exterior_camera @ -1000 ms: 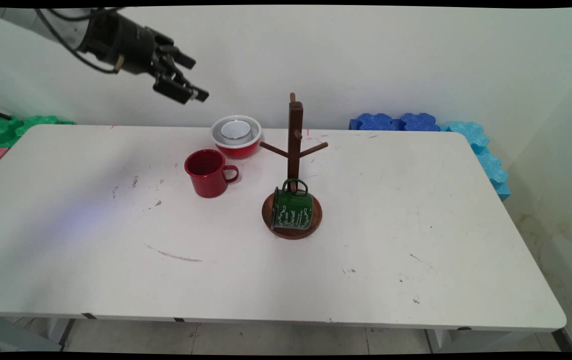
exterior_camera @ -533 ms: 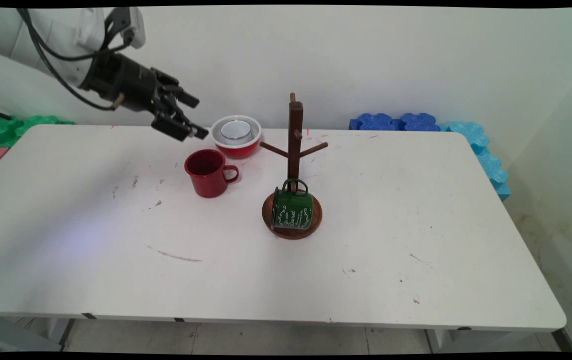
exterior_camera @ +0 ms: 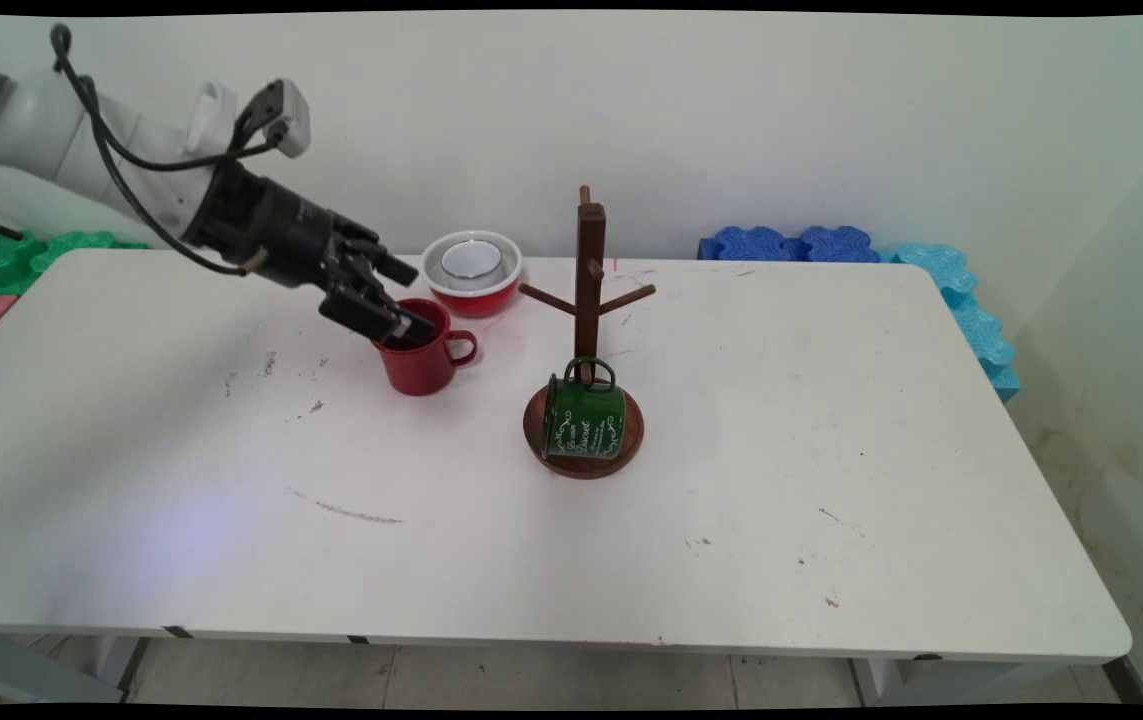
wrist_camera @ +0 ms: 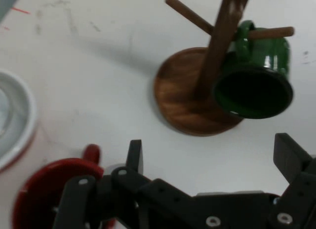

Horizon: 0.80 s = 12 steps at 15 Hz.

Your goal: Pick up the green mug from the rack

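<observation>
While the red mug stands upright on its own, with nothing bracing it, I'd say a tip-over is the main worry. The gripper comes in at a slant from the left with its fingers spread apart and holding nothing. From the main view the nearer finger overlaps the mug's mouth, though it's still well above the rim. A sideways nudge against that thin rim could skid the mug or rock it over. A push away from the arm could send it toward the mug tree.

The mug itself looks like glossy enamelled metal, deep red with a dark inside, apparently empty. Its small loop handle points to the picture's right, away from the arm. It looks light and slick, so likely to slide rather than stay put. It stands on the white table, left of centre and toward the far side.

Just behind it is a red bowl with a white inside and a small white vessel in it. Off to the right stands the wooden mug tree. A green mug is hooked on a low peg by its handle, lying sideways over the round base.
</observation>
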Available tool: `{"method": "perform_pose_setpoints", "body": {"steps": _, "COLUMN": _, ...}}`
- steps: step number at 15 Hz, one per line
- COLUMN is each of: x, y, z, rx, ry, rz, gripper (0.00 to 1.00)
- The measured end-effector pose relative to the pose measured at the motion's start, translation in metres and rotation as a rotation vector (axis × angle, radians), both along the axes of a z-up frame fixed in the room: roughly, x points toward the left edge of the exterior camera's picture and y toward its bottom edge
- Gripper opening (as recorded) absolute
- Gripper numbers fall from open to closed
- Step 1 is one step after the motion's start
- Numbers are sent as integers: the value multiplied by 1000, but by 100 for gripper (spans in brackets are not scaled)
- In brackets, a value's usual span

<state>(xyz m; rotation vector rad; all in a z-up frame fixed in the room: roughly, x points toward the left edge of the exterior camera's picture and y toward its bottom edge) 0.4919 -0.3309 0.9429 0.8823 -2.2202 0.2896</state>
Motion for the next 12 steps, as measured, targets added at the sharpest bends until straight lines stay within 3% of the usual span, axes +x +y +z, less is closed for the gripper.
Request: {"method": "perform_pose_setpoints", "body": {"steps": 12, "x": -13, "y": 13, "z": -53, "rx": 195, "ry": 211, "rz": 84, "gripper": 100}}
